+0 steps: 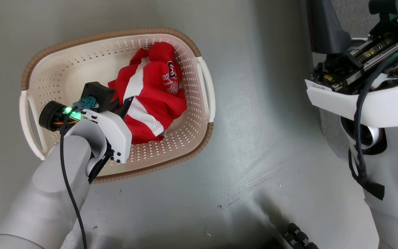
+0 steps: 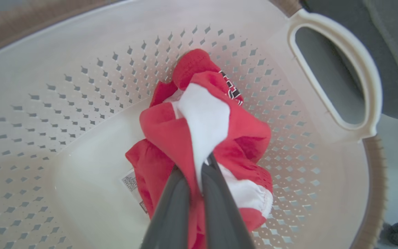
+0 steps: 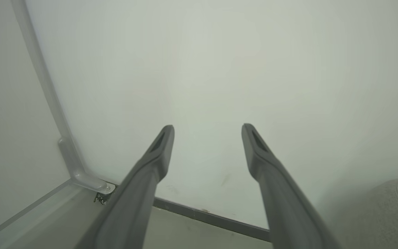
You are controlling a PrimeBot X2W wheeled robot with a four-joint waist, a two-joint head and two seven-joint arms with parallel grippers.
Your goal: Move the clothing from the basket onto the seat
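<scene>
The cream basket (image 1: 64,69) with its brown rim stands on the grey floor at the left of the head view. Inside it lies the clothing (image 1: 150,93), a bunched red garment with white stripes and a printed logo. My left gripper (image 1: 127,103) reaches into the basket and is shut on a fold of the clothing. The left wrist view shows the fingers pinching red and white cloth (image 2: 171,135) at the left gripper (image 2: 203,164), above the basket's perforated wall (image 2: 81,103). My right gripper (image 3: 207,129) is open, holds nothing and points at a pale wall. A corner of the grey seat (image 3: 385,214) shows beside it.
My right arm's white housing (image 1: 358,100) with a black cable hangs at the right of the head view. A black ribbed part (image 1: 297,238) sits at the bottom edge. A grey post (image 3: 47,86) and a dark skirting strip (image 3: 212,218) run along the wall.
</scene>
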